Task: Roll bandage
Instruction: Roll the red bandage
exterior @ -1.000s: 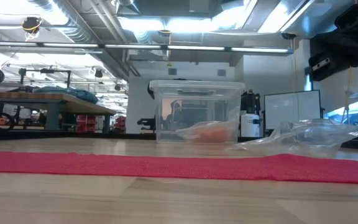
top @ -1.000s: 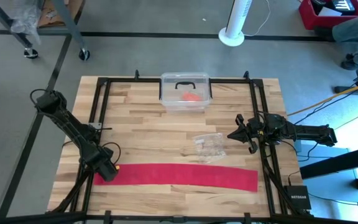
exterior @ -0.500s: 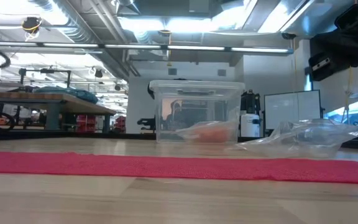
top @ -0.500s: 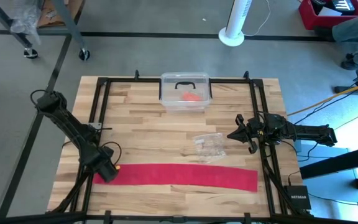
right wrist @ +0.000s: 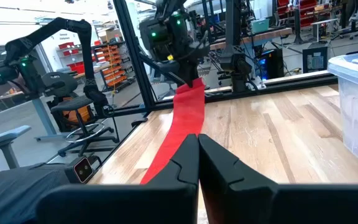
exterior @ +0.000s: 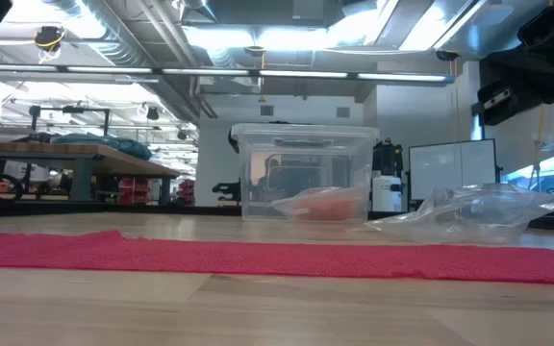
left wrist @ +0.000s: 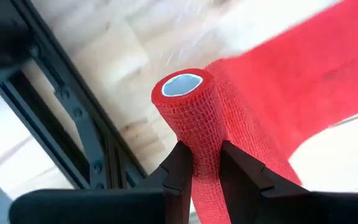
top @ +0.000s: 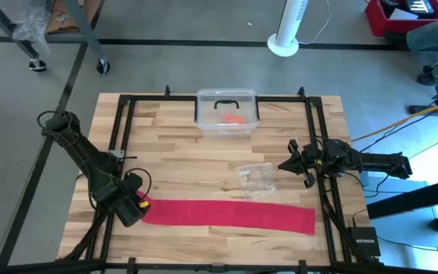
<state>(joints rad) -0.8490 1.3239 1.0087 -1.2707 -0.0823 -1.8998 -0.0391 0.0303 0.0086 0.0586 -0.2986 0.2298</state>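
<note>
At the table's near left corner we see the left gripper [left wrist: 201, 163] clamped on the rolled end of the long bright red cloth bandage [top: 226, 215], whose flat tail runs rightward along the front edge. Our high view hides that roll under the gripper. Well apart at the right edge, the right gripper [right wrist: 198, 148] hovers with fingers pressed together, empty.

**Other things on and around the table**

A clear lidded box [top: 226, 113] holding an orange lump [top: 235, 119] sits at the table's [top: 173, 160] upper centre. A crinkly plastic bag [top: 255, 180] lies mid-frame. A white fan base [top: 284, 44] stands at the top.
</note>
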